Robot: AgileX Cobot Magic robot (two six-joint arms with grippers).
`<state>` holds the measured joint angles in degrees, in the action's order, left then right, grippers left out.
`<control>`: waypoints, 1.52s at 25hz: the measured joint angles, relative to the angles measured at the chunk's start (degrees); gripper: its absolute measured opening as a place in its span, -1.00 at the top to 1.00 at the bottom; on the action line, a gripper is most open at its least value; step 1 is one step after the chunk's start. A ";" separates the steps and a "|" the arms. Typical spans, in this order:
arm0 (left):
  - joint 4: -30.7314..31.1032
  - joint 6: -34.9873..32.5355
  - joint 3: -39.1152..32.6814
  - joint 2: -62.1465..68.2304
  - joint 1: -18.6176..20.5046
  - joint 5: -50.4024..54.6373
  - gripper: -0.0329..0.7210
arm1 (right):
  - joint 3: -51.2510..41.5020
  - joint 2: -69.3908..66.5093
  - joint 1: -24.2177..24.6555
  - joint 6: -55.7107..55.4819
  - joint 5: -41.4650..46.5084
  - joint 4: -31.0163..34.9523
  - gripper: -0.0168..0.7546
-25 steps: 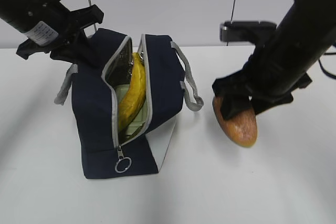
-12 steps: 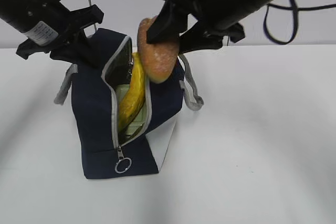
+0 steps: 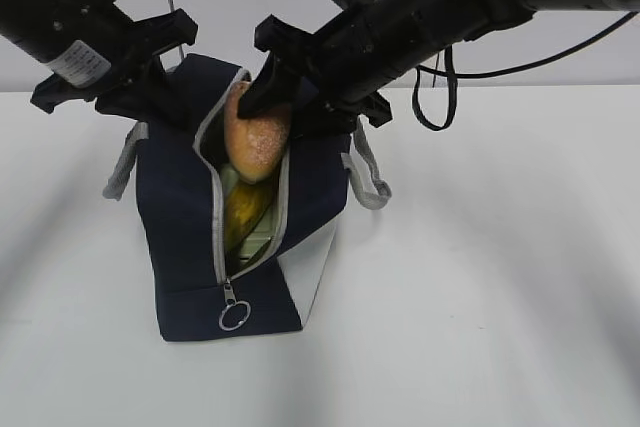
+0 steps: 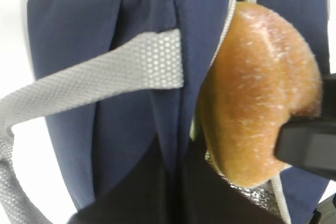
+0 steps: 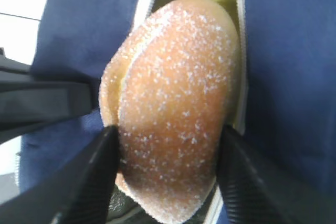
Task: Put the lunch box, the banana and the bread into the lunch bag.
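Observation:
The navy lunch bag (image 3: 175, 217) stands left of centre with its zipper open. My right gripper (image 3: 270, 107) is shut on the golden-brown bread (image 3: 256, 137) and holds it in the bag's opening, its lower end just inside. The right wrist view shows the bread (image 5: 173, 103) squeezed between both black fingers. The yellow banana (image 3: 243, 212) lies inside below the bread, and a bit of the lunch box's pale green lid (image 3: 260, 240) shows under it. My left gripper (image 3: 165, 97) is shut on the bag's far left top edge (image 4: 176, 182).
Grey webbing handles hang on both sides of the bag (image 3: 120, 172) (image 3: 368, 172). The metal ring pull (image 3: 234, 315) hangs at the zipper's near end. The white table (image 3: 480, 297) stretches right and in front of the bag.
My right gripper lifted the bread from the table on the right, carried it left over the bag and lowered it into the opening. The left gripper has not moved.

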<state>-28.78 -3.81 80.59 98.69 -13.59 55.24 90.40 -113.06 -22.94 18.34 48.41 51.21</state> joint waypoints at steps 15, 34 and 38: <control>0.05 0.00 0.00 0.00 0.00 0.00 0.92 | 7.89 1.66 0.00 -0.69 6.75 -11.46 -0.68; 0.42 0.00 0.00 0.00 0.00 0.00 0.92 | 8.88 -0.75 0.00 -13.58 11.19 -31.51 -0.41; 0.48 0.00 0.00 0.00 0.00 0.04 0.92 | 8.88 -2.50 0.00 -9.05 11.19 -26.35 0.00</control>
<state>-28.31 -3.81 80.59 98.69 -13.59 55.28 99.29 -115.56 -22.94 9.29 59.60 24.86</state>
